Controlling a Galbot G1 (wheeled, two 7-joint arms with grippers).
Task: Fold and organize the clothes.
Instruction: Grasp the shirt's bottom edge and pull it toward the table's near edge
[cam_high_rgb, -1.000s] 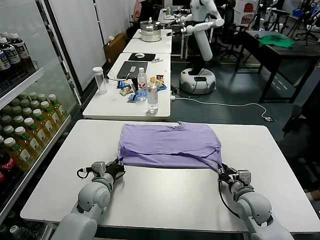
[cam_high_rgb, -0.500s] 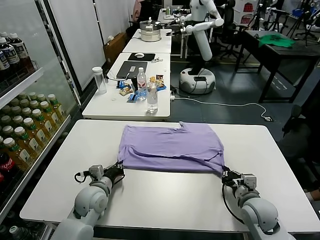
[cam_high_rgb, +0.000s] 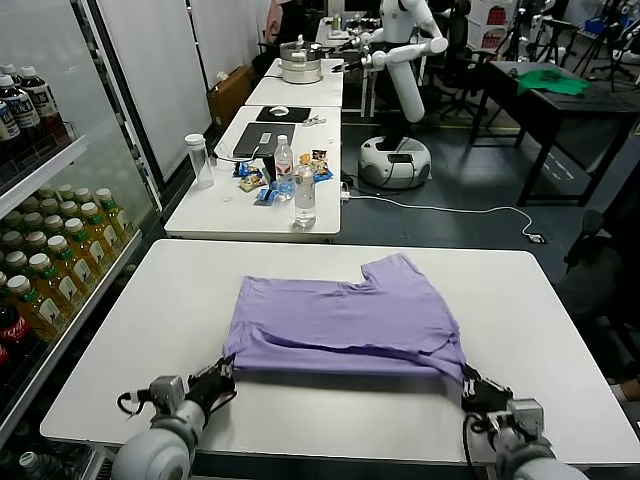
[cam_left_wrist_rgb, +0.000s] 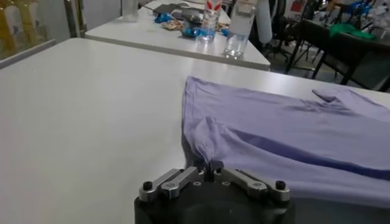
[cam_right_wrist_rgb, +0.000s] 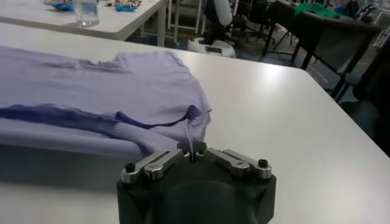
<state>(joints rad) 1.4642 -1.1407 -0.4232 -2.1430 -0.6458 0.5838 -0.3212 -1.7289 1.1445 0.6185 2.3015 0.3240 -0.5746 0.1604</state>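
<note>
The lavender-purple T-shirt (cam_high_rgb: 345, 318) lies folded on the white table (cam_high_rgb: 330, 420), with one sleeve sticking out at the far side. My left gripper (cam_high_rgb: 222, 372) is shut on the shirt's near left corner, close to the table's front edge. My right gripper (cam_high_rgb: 473, 387) is shut on the near right corner. In the left wrist view the fabric (cam_left_wrist_rgb: 286, 131) runs into the closed jaws of the gripper (cam_left_wrist_rgb: 210, 165). In the right wrist view the shirt (cam_right_wrist_rgb: 109, 91) runs into the closed jaws of that gripper (cam_right_wrist_rgb: 192, 148).
A second table (cam_high_rgb: 255, 195) behind holds a water bottle (cam_high_rgb: 305, 195), a cup, snacks and a laptop. A drinks fridge (cam_high_rgb: 40, 230) stands at the left. A white robot (cam_high_rgb: 400, 90) stands far behind. A green cloth (cam_high_rgb: 555, 82) lies on a dark desk.
Both grippers have pulled the shirt's near corners toward the front edge of the table. The shirt has slid nearer and its sleeve now shows at the far side.
</note>
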